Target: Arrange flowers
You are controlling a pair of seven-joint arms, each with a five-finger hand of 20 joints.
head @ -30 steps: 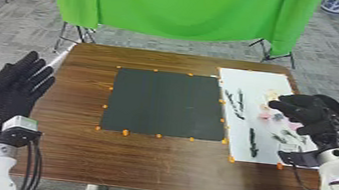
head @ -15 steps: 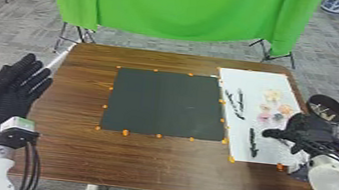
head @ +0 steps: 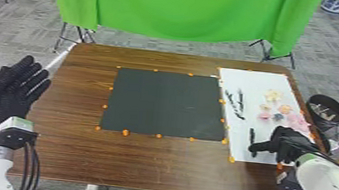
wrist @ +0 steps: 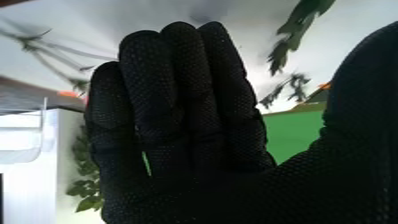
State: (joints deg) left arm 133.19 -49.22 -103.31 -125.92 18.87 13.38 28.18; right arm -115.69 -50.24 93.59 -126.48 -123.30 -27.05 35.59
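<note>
Right hand (head: 286, 143): lower right of frame, over the white sheet (head: 247, 80); fingers straight, close together, thumb spread wide.
Dark leafy sprig (head: 253, 136): just beside that hand; contact cannot be told.
Pink, yellow and blue blossoms (head: 274, 95): right of centre, on sheet.
Two dark sprigs (head: 240, 101): sheet's left side.
Black mat (head: 165, 105): centre.
Left hand (head: 10, 87): left edge, fingers straight.

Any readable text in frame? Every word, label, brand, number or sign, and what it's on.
None: no word, number, brand or sign is readable in either view.
Pale box with a green edge at the left wrist: any print is too small to read.
White sheet: no lettering I can make out; the dark strokes are stems, not writing.
Dark mat: no legible text.
</note>
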